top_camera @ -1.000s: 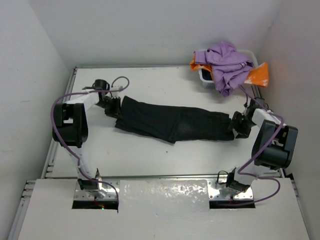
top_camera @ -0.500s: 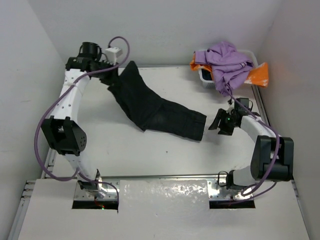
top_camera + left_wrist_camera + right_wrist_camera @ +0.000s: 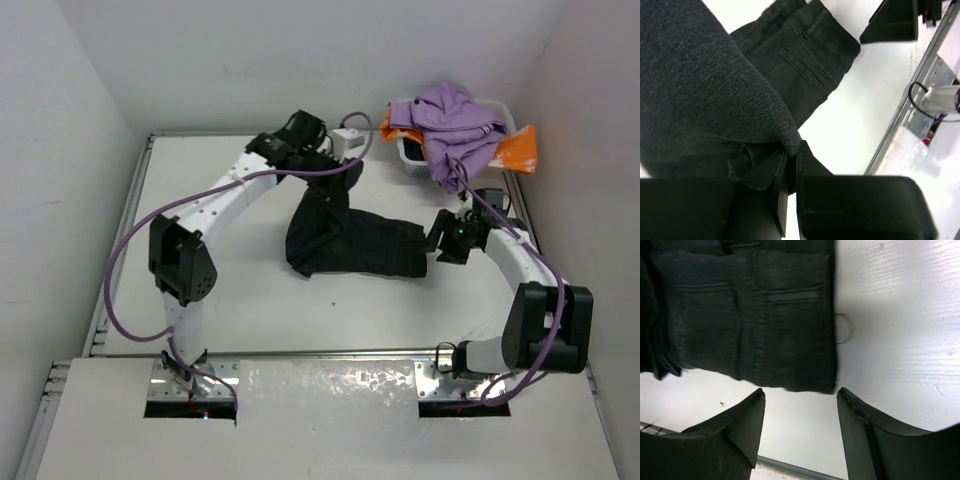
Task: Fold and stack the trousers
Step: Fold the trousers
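**Desk:** Where do the trousers (image 3: 365, 245) lie?

**Photographer:** Across the middle of the white surface (image 3: 220, 285), toward its right side. The waist end, pockets showing, rests flat. The other end rises off the surface and doubles back over the flat part, toward the far edge.

**Desk:** What holds it up?

**Photographer:** The left tool (image 3: 342, 176). Its arm reaches from the near-left base across to the far middle. The wrist camera shows both fingers (image 3: 812, 165) clenched on a pinch of the dark fabric, which bulges beside them.

**Desk:** And the right tool (image 3: 800, 391)?

**Photographer:** Released. Its fingers stand apart with nothing between them, hovering just beside the waistband edge over bare surface. Whether they brush the cloth cannot be told.

**Desk:** Anything else in shot?

**Photographer:** In the far-right corner a white bin (image 3: 408, 152) carries a purple garment (image 3: 455, 120) heaped over an orange cloth (image 3: 518, 150). The pile sits behind the right tool, apart from the trousers.
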Tool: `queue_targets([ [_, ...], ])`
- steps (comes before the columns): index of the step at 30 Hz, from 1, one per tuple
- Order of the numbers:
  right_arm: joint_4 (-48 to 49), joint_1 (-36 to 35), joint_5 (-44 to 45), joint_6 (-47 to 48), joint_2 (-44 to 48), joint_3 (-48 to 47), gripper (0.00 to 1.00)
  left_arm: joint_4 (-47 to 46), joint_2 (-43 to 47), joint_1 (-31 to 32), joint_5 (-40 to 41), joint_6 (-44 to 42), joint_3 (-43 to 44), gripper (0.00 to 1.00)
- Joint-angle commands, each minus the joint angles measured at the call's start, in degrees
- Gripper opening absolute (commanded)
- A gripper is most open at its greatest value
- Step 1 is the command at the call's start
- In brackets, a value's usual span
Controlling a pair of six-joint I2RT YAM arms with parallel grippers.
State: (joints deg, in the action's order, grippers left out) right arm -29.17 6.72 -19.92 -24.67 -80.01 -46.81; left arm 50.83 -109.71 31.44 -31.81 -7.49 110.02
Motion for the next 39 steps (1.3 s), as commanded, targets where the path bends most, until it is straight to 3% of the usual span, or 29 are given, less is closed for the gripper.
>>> queue_targets([
  [1, -0.5, 0.1, 0.3, 0.2, 3.4, -0.7, 0.58, -9.0, -3.8, 5.1, -0.1, 5.4, 4.1, 0.00],
  [7, 0.0, 0.2, 3.9, -0.3, 1.4, 0.7, 0.58, -13.1, -10.5, 9.6, 0.8, 8.9, 12.5, 0.00],
  [13, 5.4, 5.4, 12.1, -1.0, -5.4, 3.2, 0.54, -15.4, -10.2, 10.6, 0.2, 9.3, 18.7, 0.00],
  [18, -0.2, 5.1, 14.8, 6.6, -3.6, -6.2, 0.56, -13.7, -9.8, 10.5, 0.3, 8.6, 19.1, 0.00],
  [22, -5.9, 6.5, 25.5, 10.8, -4.0, -12.7, 0.64, -12.0, -9.4, 10.1, 1.2, 7.7, 19.5, 0.00],
  [27, -6.9, 9.0, 25.3, 11.2, -13.6, -12.5, 0.65, -11.3, -8.6, 9.5, 2.3, 5.8, 20.5, 0.00],
  [32, -3.0, 9.1, 24.8, 9.7, -17.1, -7.5, 0.64, -11.1, -7.9, 9.3, 2.4, 5.8, 21.4, 0.00],
  [35, 1.9, 8.8, 17.9, 8.2, -18.4, -4.4, 0.53, -11.0, -7.7, 9.3, 1.8, 5.8, 22.2, 0.00],
  [38, 5.6, 2.2, 12.5, 5.5, -19.1, -2.7, 0.38, -11.1, -7.7, 9.3, -0.2, 5.8, 24.3, 0.00],
  [39, 6.3, 0.3, 12.5, 4.7, -19.4, -2.7, 0.37, -11.2, -7.7, 9.3, -0.6, 5.6, 24.3, 0.00],
])
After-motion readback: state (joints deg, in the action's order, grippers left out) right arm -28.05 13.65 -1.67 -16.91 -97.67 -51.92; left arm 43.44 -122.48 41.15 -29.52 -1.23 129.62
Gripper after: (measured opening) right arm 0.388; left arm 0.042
